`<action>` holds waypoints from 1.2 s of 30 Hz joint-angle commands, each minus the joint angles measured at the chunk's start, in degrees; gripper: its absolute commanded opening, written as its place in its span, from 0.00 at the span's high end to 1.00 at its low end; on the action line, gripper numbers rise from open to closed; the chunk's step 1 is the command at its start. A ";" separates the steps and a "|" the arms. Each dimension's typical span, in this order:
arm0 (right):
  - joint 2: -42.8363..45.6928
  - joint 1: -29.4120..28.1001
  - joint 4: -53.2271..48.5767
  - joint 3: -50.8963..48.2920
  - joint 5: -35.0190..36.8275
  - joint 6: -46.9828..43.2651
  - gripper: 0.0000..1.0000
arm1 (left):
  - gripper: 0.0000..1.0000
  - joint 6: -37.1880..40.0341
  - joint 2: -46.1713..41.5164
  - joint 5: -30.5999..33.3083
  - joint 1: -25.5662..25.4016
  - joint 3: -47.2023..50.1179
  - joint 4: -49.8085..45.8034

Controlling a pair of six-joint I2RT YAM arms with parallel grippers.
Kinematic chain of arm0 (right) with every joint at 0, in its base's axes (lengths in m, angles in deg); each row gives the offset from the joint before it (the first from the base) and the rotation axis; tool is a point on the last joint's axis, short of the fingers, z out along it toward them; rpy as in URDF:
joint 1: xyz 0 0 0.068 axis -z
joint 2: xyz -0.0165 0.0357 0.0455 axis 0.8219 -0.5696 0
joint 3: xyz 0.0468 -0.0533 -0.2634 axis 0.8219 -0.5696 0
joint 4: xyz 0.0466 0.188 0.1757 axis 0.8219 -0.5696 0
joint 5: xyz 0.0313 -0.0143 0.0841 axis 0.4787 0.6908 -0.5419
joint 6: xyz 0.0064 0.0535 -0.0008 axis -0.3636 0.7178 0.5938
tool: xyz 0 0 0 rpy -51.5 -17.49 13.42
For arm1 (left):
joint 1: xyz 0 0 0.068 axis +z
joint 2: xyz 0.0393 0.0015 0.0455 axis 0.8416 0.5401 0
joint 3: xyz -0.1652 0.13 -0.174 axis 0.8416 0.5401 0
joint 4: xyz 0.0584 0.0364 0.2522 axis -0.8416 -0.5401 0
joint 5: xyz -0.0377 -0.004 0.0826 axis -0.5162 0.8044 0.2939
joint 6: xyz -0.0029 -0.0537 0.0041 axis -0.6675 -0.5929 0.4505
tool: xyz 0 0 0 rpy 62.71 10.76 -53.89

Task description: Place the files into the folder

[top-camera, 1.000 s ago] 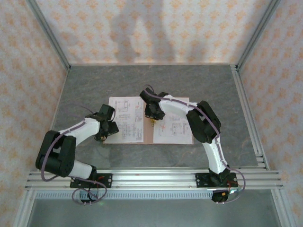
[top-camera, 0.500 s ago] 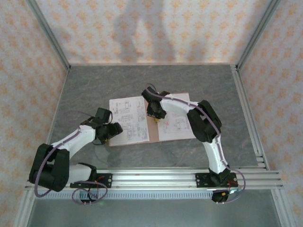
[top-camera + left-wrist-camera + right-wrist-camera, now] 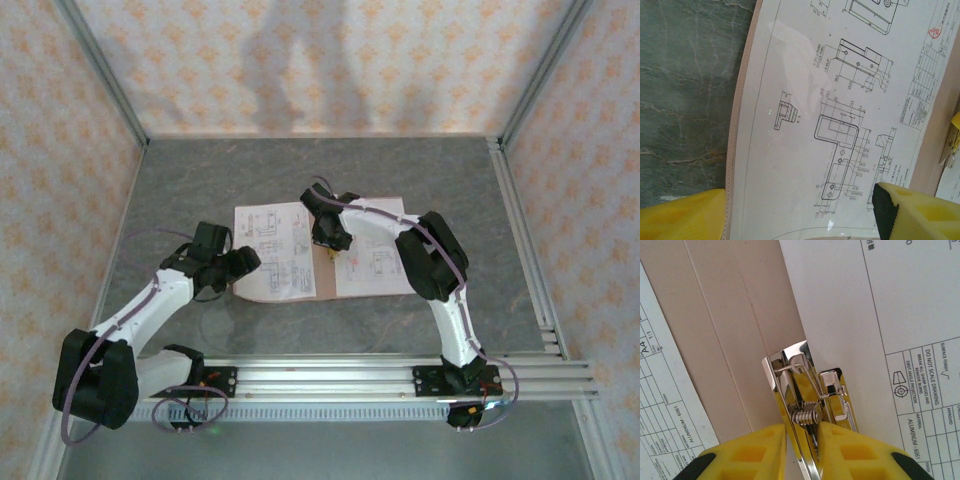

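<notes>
The salmon card folder (image 3: 324, 283) lies open on the marbled table (image 3: 200, 190), with glossy printed files (image 3: 275, 245) on both leaves. The right end effector (image 3: 802, 440) pinches its shiny spring clip (image 3: 810, 395), and the left end effector (image 3: 797, 212) gapes apart.

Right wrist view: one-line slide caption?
Right gripper pinches a metal spring clip over the open folder, printed sheets on both sides.

Left arm (image 3: 150, 298) jaws wide apart; right arm (image 3: 430, 262) jaws pinched together.

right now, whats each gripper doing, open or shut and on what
Left gripper: open, fingers spread over a printed sheet.
Right gripper: shut on the metal clip on the folder.
</notes>
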 commanded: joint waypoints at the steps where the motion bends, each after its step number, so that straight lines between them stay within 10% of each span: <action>1: -3.22 -0.82 -1.75 -2.21 -4.40 -0.40 0.76 | 0.24 -2.74 0.03 -7.75 -2.34 -2.30 7.50; 36: -0.30 1.44 1.92 -5.41 -7.87 0.69 0.76 | 0.36 -14.98 -0.47 0.67 -15.68 -4.55 17.31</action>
